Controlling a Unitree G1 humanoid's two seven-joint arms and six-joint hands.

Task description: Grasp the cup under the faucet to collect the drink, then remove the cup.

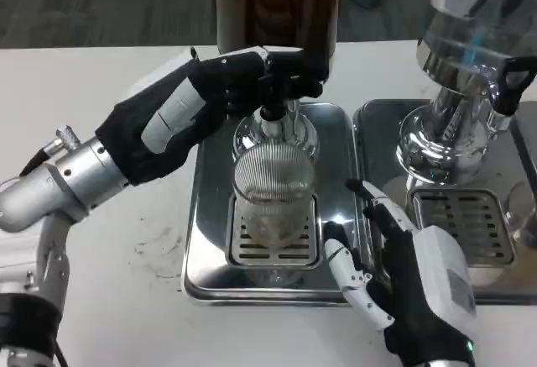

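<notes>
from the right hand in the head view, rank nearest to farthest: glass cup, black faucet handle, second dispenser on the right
Measured from the right hand:
1. Glass cup, just to its left, standing on the drip grate.
2. Second dispenser, up and to the right on the neighbouring tray.
3. Black faucet handle, farthest, above the cup under the left hand.

The left hand (197,98) wraps over the black faucet handle (285,81), covering most of it, so the fingertips' grip there can't be made out. The dispenser tank (277,6) runs off the top edge. The right hand (411,283) is cut at the bottom edge. The second dispenser (470,65) is clipped at the top and right. Liquid level in the ribbed cup (273,195): can't tell.
</notes>
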